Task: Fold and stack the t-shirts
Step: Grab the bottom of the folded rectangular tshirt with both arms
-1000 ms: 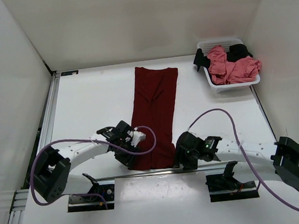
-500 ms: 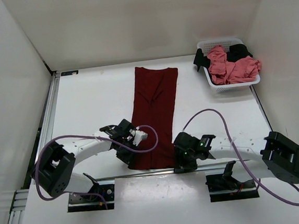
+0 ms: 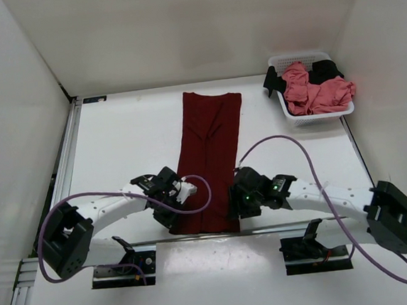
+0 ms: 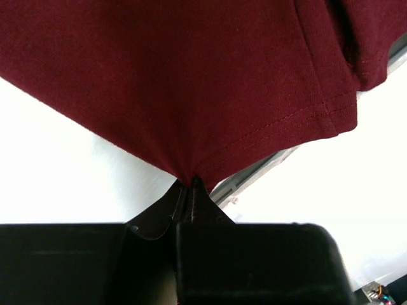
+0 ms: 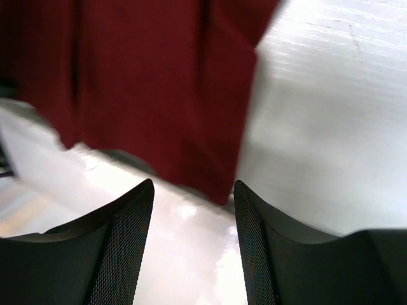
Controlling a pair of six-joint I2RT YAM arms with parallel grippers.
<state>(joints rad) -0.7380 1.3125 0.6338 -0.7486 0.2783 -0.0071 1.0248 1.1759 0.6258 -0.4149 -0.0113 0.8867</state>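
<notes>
Left wrist: maroon t-shirt [image 4: 191, 76] between fingers [image 4: 160, 217]

White table [image 3: 131, 144], seemingly matte white walls [image 3: 179, 33].

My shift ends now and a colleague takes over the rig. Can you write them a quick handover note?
Left gripper: shut on the near hem corner of the maroon t-shirt.
Right gripper: open, over the shirt's other near corner, holding nothing.
Pink t-shirt and black t-shirt: bunched in the white basket, far right.
Done: maroon shirt lies as a narrow lengthwise strip on the table.
To do: fold it across, fold the other two, stack all three.
</notes>
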